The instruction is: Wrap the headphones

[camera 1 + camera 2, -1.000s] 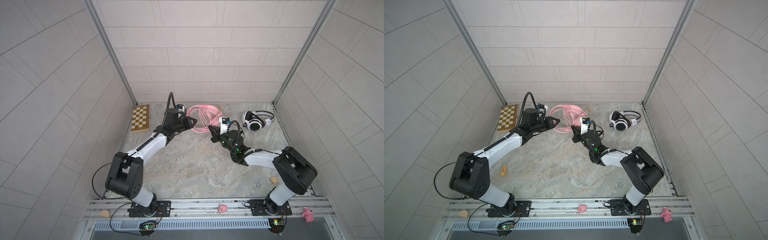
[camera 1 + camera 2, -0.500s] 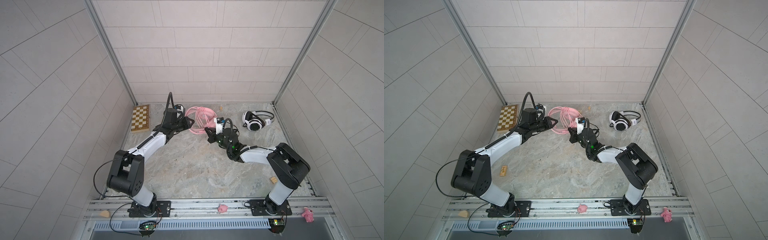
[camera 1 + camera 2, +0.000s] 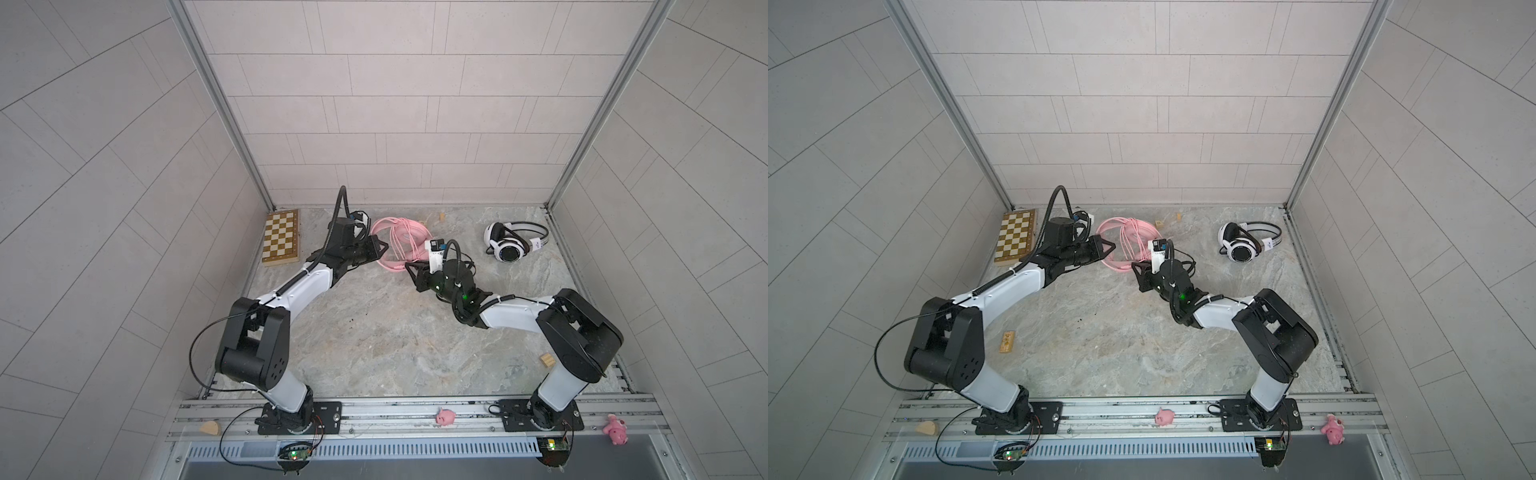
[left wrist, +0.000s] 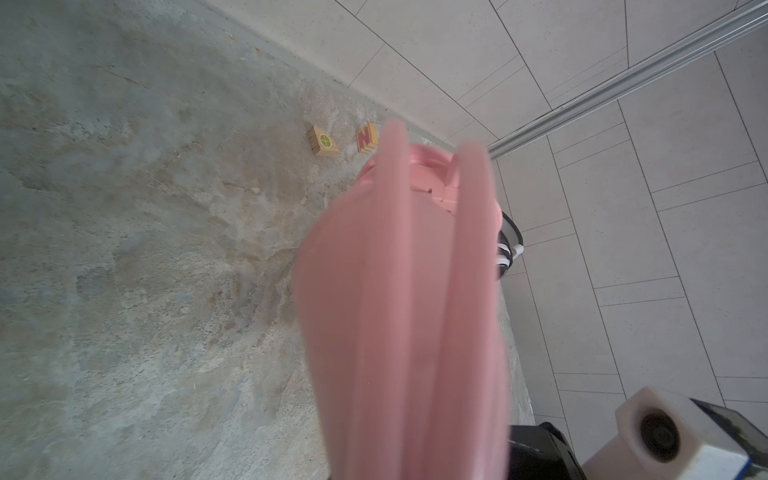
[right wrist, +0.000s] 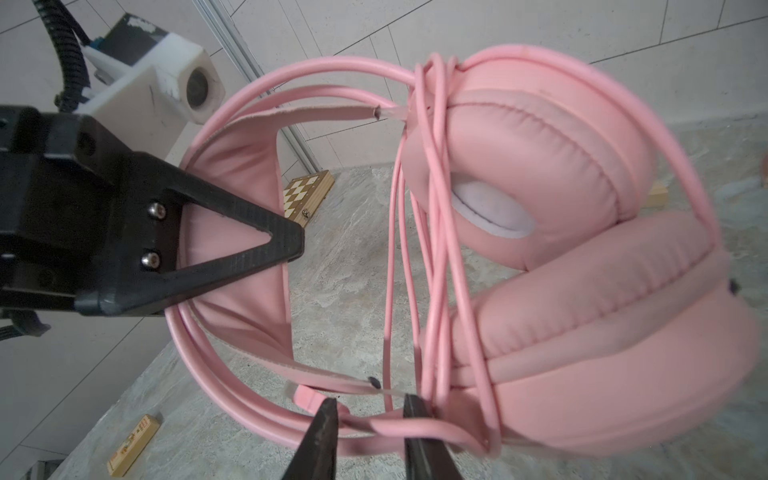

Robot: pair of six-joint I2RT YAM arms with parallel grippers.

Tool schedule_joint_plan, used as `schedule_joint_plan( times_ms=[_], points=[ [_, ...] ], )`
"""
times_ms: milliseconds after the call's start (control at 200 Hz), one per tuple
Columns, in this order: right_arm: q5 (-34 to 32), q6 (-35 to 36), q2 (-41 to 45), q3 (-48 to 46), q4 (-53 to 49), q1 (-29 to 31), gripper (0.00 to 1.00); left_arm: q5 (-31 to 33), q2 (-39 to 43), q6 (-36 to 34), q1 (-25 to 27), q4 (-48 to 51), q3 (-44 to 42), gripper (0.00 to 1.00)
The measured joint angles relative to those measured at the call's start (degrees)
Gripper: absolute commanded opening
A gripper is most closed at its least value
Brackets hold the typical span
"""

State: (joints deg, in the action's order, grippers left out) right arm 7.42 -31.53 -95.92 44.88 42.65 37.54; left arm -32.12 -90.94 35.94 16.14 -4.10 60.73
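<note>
Much open floor [image 3: 374, 340] before pink headphones [image 3: 404, 240], near back wall [image 3: 395, 166].

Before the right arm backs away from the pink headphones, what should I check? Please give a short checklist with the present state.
1. The left end effector is clamped on the headband of the pink headphones: ok.
2. The right end effector has its jaws apart: ok.
3. The right end effector is free of the pink cable: not ok, a strand crosses between its fingers.
4. Cable wound around the headband's frame: ok, several loops.
5. Cable end secured: cannot tell.
6. The white headphones lie apart from both arms: ok.
</note>
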Motion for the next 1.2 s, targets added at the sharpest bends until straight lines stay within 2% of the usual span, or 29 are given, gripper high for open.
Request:
schedule_joint_plan(
  times_ms=[120, 280, 570, 896, 1196],
  points=[
    [0.35, -0.33, 1.27, 0.0, -2.25, -0.04, 0.48, -0.04, 0.0, 0.02, -0.74, -0.07, 0.0, 0.0],
    [0.24, -0.96, 2.8, -0.22, -5.97, -0.55, 0.54, -0.24, 0.0, 0.02, -2.95, -0.11, 0.0, 0.0],
    [2.82, -4.39, 5.66, -4.7, -6.4, -0.57, 0.54, -0.85, -0.48, 0.39, -6.62, -1.22, 0.0, 0.0],
    [3.48, -3.58, 13.79, -14.47, -8.22, -1.33, 0.54, -1.2, -7.17, 2.16, -12.72, -5.16, 0.0, 0.0],
    [2.64, -1.75, 26.56, -21.9, -13.05, -7.58, 0.54, 1.95, -14.45, 3.13, -15.1, -2.73, 1.53, 0.21]
  ],
)
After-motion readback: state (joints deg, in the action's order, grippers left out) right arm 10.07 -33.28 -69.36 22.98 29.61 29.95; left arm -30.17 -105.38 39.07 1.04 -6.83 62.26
